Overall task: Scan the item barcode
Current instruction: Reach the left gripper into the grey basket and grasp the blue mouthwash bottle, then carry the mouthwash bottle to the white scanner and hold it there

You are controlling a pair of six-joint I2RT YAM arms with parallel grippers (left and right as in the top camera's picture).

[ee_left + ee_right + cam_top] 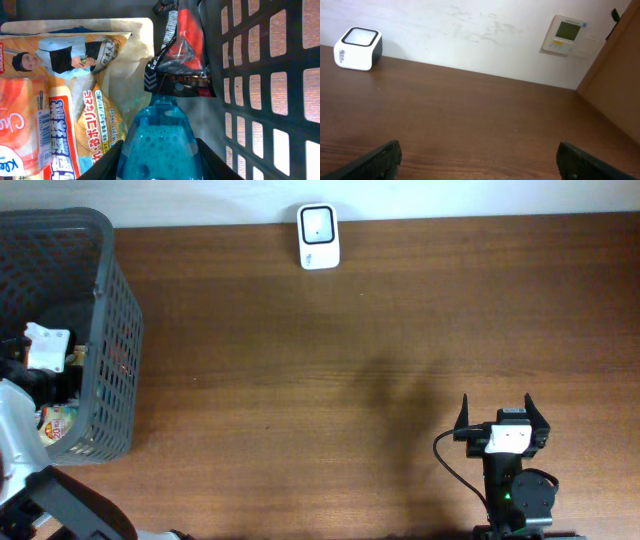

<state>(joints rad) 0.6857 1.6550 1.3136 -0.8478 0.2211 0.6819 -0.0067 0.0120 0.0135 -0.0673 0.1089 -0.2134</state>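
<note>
Two left fingers (209, 165) clamp a blue bottle (160, 145) near the basket wall (260, 75); right fingers (380, 162) gape, empty.

Soft, even light; faint shadow on table (300, 330), basket (110, 330) interior dimmer.

The basket (110, 330) was cut off at the overhead view's left edge. In the left wrist view, the blue bottle (160, 145) ran off the bottom edge; left tool (161, 169) contact with it was indeterminate.
</note>
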